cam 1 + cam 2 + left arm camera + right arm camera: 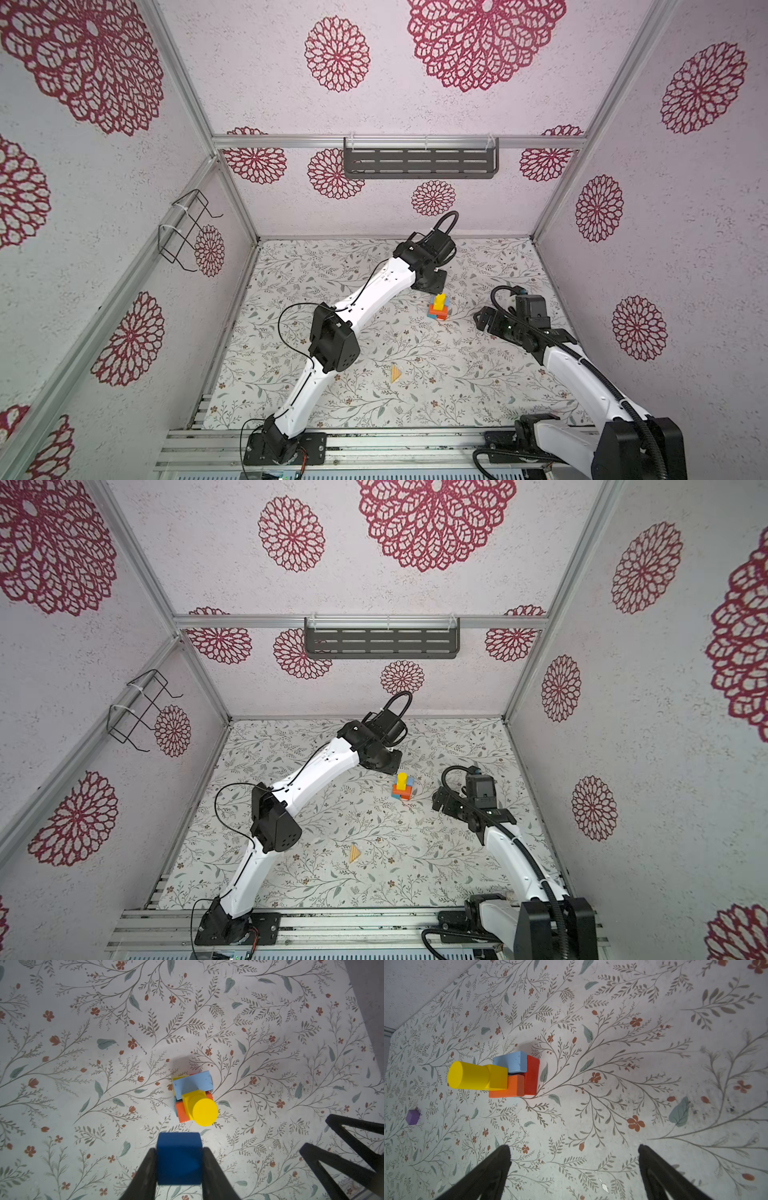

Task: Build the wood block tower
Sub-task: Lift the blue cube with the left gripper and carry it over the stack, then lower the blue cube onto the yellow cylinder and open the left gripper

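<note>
At twelve o'clock of the tower [439, 308], left jaws gripped a blue block [179, 1158]; right jaws gaped empty. An off-centre landing could topple it

I have two grippers, my left gripper [179, 1149] and my right gripper [574, 1146]. One tower [439, 307] stands on the surface [353, 399]. In it I count one yellow cylinder [204, 1111], one yellow block [499, 1078], one light blue brick [193, 1083], one orange block [506, 1086] and one red block [532, 1076]; any lower ones I cannot count. Outside it are one dark blue cube [179, 1163], one purple block [412, 1117] and one wooden wedge [396, 373].
</note>
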`<control>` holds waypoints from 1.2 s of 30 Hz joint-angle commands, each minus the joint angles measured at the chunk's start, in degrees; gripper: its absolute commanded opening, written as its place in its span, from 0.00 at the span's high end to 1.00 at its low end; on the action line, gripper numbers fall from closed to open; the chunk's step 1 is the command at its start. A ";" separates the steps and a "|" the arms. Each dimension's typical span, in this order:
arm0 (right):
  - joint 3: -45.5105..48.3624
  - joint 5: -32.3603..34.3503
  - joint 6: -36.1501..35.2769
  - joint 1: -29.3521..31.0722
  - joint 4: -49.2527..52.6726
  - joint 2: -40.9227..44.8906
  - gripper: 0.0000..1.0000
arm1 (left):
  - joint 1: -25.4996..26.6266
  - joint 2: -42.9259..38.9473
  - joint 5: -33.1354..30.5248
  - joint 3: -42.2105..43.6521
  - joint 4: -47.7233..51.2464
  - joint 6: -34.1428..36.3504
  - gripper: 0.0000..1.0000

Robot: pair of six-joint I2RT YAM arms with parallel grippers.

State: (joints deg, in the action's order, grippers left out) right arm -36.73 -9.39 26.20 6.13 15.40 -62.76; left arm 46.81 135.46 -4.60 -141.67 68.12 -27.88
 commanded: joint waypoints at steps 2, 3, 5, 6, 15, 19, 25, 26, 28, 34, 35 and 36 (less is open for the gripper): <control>0.00 -1.00 0.97 -0.33 -1.43 1.07 0.01 | 1.09 1.34 1.53 -1.95 -2.23 -0.98 0.66; 0.01 -1.08 1.01 -0.33 -1.43 1.15 0.01 | 1.32 1.55 1.74 -1.95 -2.76 -1.09 0.66; 0.08 -1.07 0.96 -0.33 -1.46 1.25 0.01 | 1.71 1.91 1.88 -1.95 -3.46 -1.27 0.66; 0.08 -1.07 0.98 -0.33 -1.42 1.33 0.01 | 1.88 2.20 1.88 -1.93 -3.67 -1.31 0.66; 0.17 -1.16 0.79 -0.33 -1.19 1.66 0.01 | 2.76 4.04 0.21 -2.01 -4.22 -1.15 0.66; 0.20 -1.16 0.70 -0.31 -1.23 1.85 0.01 | 2.72 4.59 -0.78 -2.29 -4.51 -0.86 0.66; 0.42 -1.16 0.70 -0.30 -1.34 1.87 0.01 | 2.48 4.99 -1.12 -2.56 -5.10 -0.72 0.66; 0.44 -1.16 0.70 -0.33 -1.34 1.92 0.01 | 2.50 5.14 -1.20 -2.65 -5.17 -0.73 0.66; 0.52 -1.16 0.70 -0.33 -1.42 1.93 0.01 | 2.41 5.33 -1.20 -2.74 -5.34 -0.68 0.67; 0.45 -1.22 0.62 -0.33 -1.43 1.84 0.01 | 2.14 5.77 -1.02 -2.87 -5.37 -0.60 0.66; 0.43 -1.22 0.62 -0.36 -1.45 1.84 0.01 | 2.14 5.79 -1.02 -2.85 -5.36 -0.60 0.66; 0.43 -1.24 0.61 -0.33 -1.42 1.84 0.01 | 2.06 5.78 -1.06 -2.83 -5.32 -0.58 0.66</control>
State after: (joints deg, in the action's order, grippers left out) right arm -36.73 -9.96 26.61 6.13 14.85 -62.13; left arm 49.23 139.98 -5.23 -143.13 64.07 -28.91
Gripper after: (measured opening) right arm 0.987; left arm 0.338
